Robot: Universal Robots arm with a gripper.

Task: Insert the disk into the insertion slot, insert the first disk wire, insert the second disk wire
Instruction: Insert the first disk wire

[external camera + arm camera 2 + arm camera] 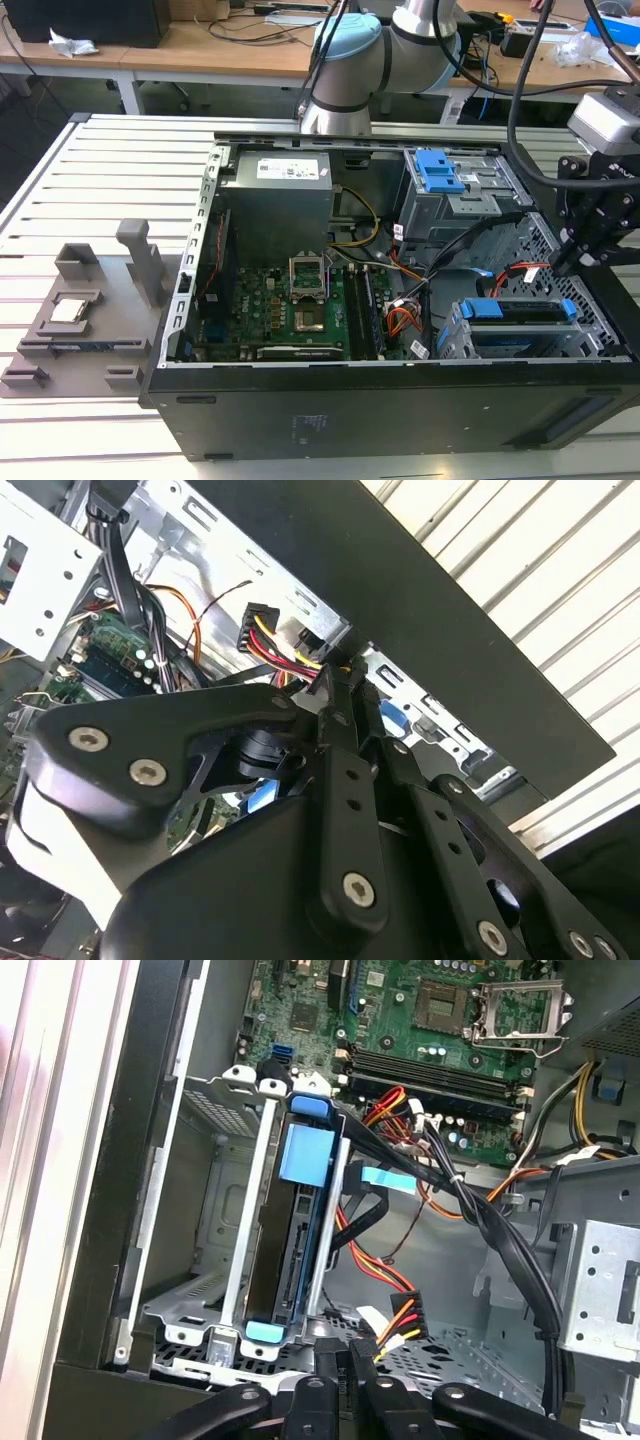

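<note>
The disk [520, 312], in its blue carrier, sits inside the insertion slot [452, 338], a silver perforated cage at the case's front corner on the exterior view's right. In the first wrist view the disk [285, 1260] stands edge-on in the cage [215, 1200] with blue tabs at both ends. My gripper [580, 255] hangs just above and beside the cage. Its fingers [355, 1355] are shut on a red, yellow and black disk wire, whose black connector [407, 1317] sticks out past the tips. In the second wrist view the same connector [260, 625] sits at the gripper [330, 680].
A taller grey bay with a blue latch [440, 175] stands behind the cage. A thick black cable bundle [480, 1210] crosses the case beside the disk. The motherboard [300, 310] and power supply [275, 200] fill the other half. A grey fixture with a chip [70, 310] lies outside the case.
</note>
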